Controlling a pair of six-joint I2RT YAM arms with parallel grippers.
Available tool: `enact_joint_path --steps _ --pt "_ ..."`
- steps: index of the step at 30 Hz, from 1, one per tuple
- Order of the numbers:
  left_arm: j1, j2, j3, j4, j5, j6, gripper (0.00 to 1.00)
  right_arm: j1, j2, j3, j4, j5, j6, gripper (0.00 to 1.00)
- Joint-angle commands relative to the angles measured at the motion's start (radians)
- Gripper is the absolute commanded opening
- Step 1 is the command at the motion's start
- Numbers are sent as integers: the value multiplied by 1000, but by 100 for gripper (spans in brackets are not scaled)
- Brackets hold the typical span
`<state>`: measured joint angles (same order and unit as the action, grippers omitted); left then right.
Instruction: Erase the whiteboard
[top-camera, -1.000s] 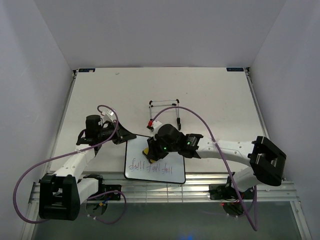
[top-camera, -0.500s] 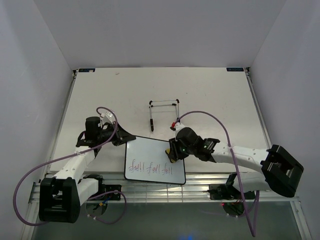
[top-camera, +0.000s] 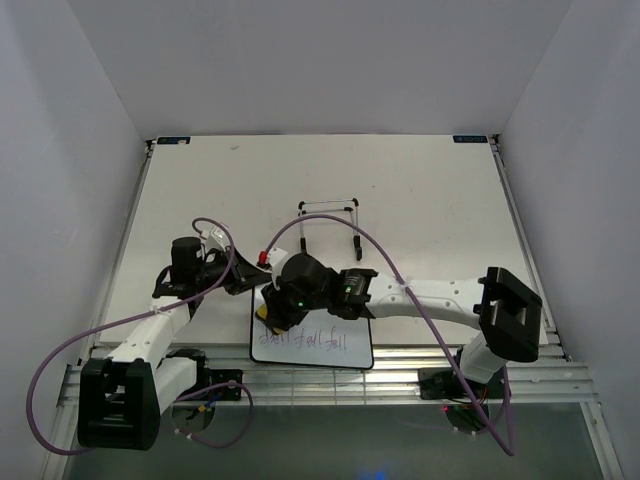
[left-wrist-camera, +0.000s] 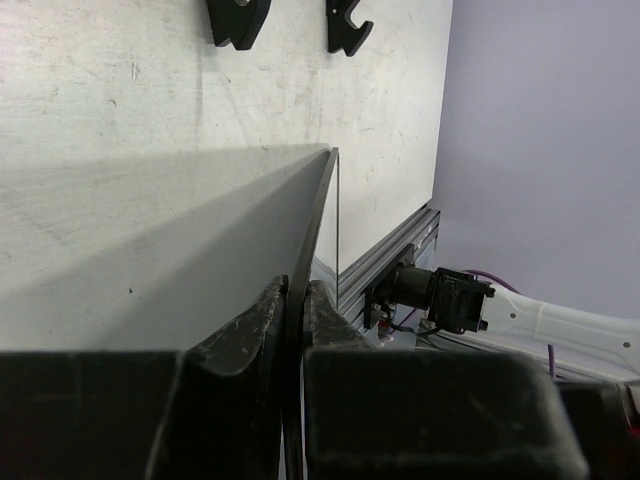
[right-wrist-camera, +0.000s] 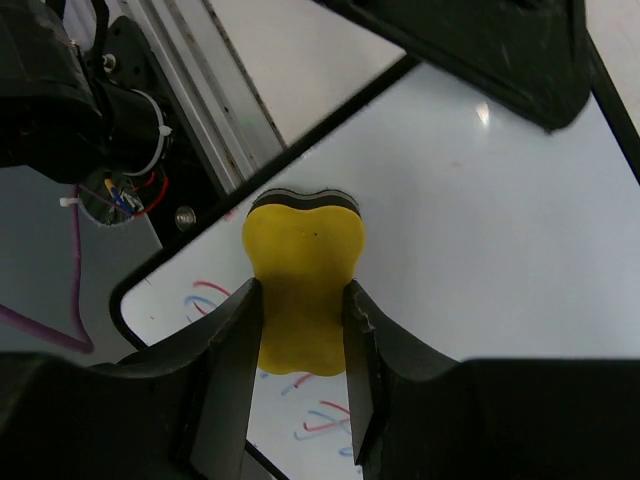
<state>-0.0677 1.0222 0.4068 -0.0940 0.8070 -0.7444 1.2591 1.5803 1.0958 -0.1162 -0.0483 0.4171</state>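
The whiteboard (top-camera: 325, 343) is held up at a tilt near the table's front edge, with a row of scribbles along its near side. My left gripper (top-camera: 243, 279) is shut on its far left edge; the left wrist view shows the thin black frame (left-wrist-camera: 312, 215) edge-on, pinched between the fingers. My right gripper (top-camera: 272, 312) hovers over the board's left part, shut on a yellow eraser (right-wrist-camera: 302, 285). The eraser presses down on the whiteboard (right-wrist-camera: 480, 230), with red and blue strokes (right-wrist-camera: 205, 297) beside and below it.
A thin wire stand (top-camera: 330, 222) with black feet (left-wrist-camera: 238, 20) sits on the table just behind the board. An aluminium rail (top-camera: 330, 385) runs along the near table edge. Purple cables loop over both arms.
The right gripper swept the eraser from mid-board to the right side, then back across to the left side. The left gripper stayed clamped on the board's edge.
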Motion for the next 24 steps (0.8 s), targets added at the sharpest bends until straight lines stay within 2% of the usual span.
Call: enact_joint_path --steps 1,7,11,24 --pt "-3 -30 -14 16 -89 30 0 37 58 93 -65 19 -54 32" --pt "-1 -30 -11 5 -97 33 0 103 106 151 -135 99 -77 32" --pt "-3 -27 4 -6 -100 37 0 144 127 168 -252 192 -81 32" --pt "-1 -13 21 -23 -106 51 0 258 80 139 -320 203 -75 32"
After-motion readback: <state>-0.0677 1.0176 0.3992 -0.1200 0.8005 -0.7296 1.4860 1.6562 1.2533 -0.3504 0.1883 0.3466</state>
